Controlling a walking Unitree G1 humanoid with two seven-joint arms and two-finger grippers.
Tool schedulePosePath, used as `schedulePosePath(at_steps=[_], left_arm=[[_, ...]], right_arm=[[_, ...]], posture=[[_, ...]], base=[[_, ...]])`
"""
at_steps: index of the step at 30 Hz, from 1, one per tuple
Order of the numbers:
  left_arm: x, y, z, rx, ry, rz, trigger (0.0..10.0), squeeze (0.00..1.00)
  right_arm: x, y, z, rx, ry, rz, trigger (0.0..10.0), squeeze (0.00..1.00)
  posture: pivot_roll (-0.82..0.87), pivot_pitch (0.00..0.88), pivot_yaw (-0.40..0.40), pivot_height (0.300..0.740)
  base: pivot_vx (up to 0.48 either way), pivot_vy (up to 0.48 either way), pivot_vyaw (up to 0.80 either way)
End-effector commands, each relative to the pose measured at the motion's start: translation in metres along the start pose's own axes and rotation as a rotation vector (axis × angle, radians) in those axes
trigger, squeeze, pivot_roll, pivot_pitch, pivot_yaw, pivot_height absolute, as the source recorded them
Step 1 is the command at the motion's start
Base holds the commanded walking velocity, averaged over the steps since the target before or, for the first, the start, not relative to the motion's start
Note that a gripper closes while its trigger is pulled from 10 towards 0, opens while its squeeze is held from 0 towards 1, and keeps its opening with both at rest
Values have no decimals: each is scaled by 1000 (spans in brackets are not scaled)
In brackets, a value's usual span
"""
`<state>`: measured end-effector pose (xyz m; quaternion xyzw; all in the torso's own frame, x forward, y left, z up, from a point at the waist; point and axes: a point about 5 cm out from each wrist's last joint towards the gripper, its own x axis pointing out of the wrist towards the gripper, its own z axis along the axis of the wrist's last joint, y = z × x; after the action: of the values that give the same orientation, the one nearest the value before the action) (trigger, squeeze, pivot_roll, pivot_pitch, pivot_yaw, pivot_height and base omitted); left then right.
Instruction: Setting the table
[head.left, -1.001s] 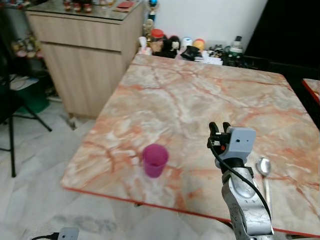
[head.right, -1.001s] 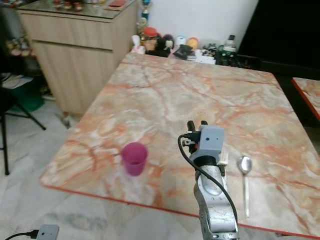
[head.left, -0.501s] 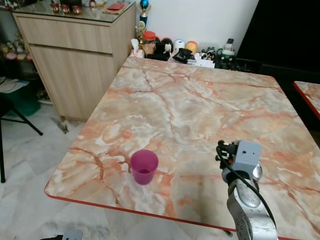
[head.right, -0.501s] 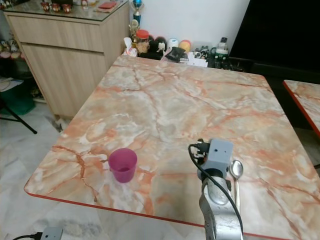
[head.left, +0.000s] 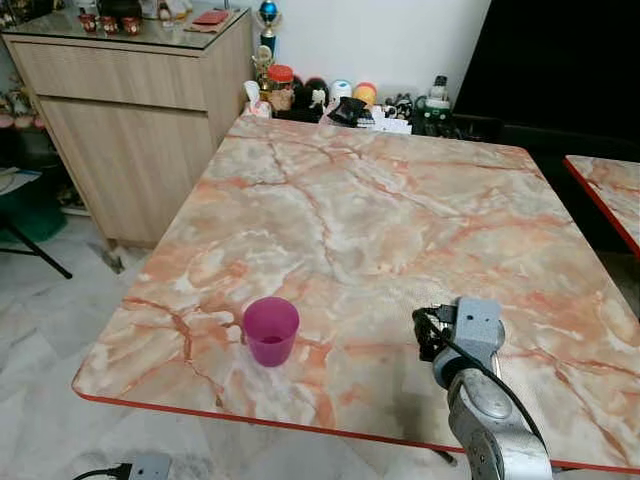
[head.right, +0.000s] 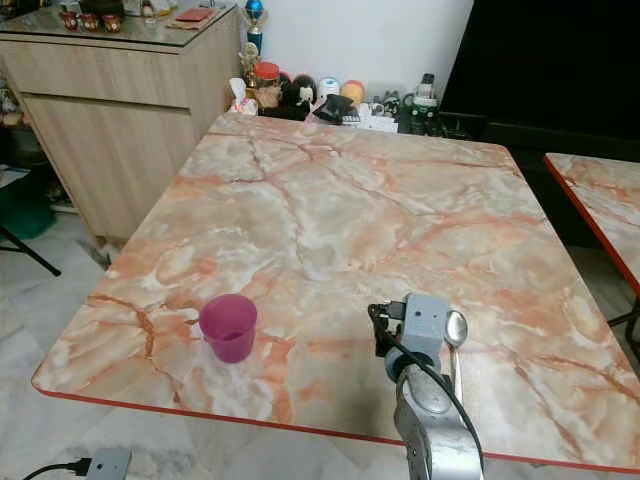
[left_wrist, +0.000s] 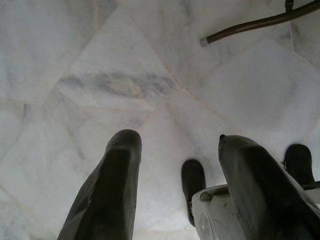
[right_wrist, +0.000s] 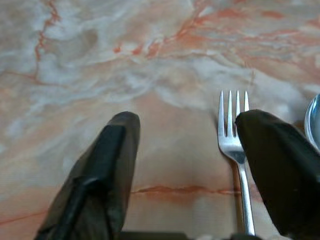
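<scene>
A pink plastic cup (head.left: 271, 330) stands upright near the front left of the marble table (head.left: 380, 210). A metal fork (right_wrist: 232, 135) and a spoon (head.right: 455, 333) lie side by side near the front right. My right gripper (right_wrist: 187, 125) hovers low over the table, open and holding nothing. The fork lies just inside one of its fingers (right_wrist: 280, 165). In the head views that arm (head.left: 470, 340) stands between cup and spoon. My left gripper (left_wrist: 175, 145) hangs open over the floor tiles.
A wooden cabinet (head.left: 130, 100) stands to the left of the table. Small bottles and ornaments (head.left: 330, 98) crowd the table's far edge. A second red-edged table (head.left: 605, 185) is at the right. A black chair leg (head.left: 35, 250) crosses the floor at the left.
The whole picture has shifted, so the camera moved. My right gripper has drawn back toward the table's front edge and now sits level with the spoon's bowl. Cup and cutlery have stayed put.
</scene>
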<state>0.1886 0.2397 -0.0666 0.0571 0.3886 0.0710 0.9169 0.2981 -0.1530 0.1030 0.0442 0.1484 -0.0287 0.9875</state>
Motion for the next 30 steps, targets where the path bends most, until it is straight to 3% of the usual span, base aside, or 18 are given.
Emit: schedulePosePath(at_steps=[1, 13, 30], left_arm=[[-2, 0, -10, -2, 39, -4, 10000, 0], [-2, 0, -9, 32, 37, -18, 10000, 0], [-2, 0, -9, 45, 37, -24, 10000, 0]], right_arm=[[-1, -7, -9, 0, 40, -2, 10000, 0], [1, -15, -12, 28, 58, -58, 10000, 0], [4, -17, -19, 27, 95, -34, 10000, 0]], posture=[[45, 112, -78, 740], [46, 97, -72, 740], [47, 89, -69, 740]], base=[[0, 0, 0], [0, 0, 0], [0, 0, 0]])
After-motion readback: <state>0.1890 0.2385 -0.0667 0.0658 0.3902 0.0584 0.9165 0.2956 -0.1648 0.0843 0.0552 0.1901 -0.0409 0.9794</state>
